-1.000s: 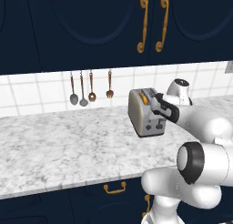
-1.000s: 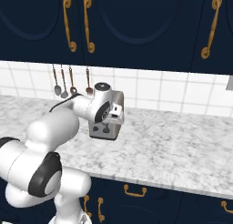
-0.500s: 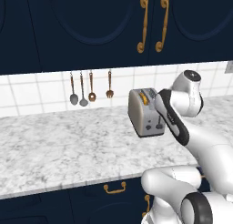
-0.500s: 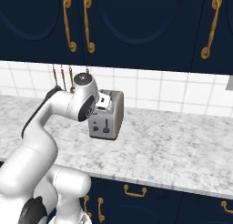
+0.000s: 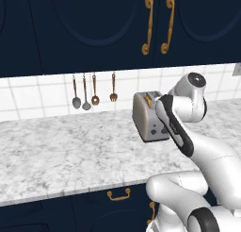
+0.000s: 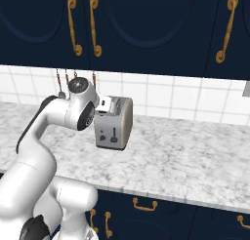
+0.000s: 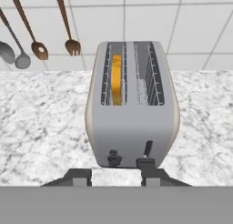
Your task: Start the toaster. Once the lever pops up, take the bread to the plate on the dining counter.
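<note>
Since a second ago, the elbow has been raised and the hand kept in front of the toaster, looking at its slots from an angle. The gripper is held just short of the control face, jaws spread. The bread sits in the left slot; the lever lies just beyond the right fingertip.

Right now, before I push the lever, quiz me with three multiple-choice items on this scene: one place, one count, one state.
1. Which toaster slot, in the hand view, holds the bread?
A left
B right
C neither

2. How many utensils hang on the wall?
A two
B four
C six

3. The gripper is:
A shut on the bread
B open, holding nothing
C shut on the lever

Key: 1 A, orange crust in the left slot; 2 B, left base view shows four; 3 B, its fingers stand apart before the control face.
</note>
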You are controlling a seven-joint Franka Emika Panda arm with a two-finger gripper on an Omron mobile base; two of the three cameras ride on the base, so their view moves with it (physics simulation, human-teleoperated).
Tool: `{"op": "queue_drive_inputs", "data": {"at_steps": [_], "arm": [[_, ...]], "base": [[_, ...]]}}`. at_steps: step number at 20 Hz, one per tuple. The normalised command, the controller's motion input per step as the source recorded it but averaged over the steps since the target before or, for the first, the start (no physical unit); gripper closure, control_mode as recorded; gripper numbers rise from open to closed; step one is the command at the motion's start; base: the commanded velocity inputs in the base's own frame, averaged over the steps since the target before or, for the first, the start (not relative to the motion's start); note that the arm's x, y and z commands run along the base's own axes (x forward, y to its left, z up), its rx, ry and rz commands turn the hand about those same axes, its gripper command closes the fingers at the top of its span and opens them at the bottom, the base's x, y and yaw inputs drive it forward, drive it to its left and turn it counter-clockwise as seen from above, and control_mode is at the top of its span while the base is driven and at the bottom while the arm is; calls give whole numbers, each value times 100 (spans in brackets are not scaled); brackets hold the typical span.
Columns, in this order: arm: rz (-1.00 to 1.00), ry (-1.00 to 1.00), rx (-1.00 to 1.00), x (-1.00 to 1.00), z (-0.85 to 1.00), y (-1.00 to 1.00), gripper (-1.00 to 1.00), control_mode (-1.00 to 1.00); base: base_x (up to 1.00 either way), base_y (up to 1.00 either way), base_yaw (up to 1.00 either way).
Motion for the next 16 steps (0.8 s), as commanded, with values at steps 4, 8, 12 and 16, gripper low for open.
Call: {"op": "queue_drive_inputs", "data": {"at_steps": [4, 8, 12, 16], "arm": [[0, -3, -1, 13, 12, 3, -100, -100], [0, 0, -1, 54, 0, 0, -100, -100], [0, 0, -6, 62, 0, 18, -100, -100], [0, 0, -1, 49, -5, 1, -100, -100]], "base": [[0, 0, 0], [0, 0, 0], [0, 0, 0], [0, 0, 0]]}}
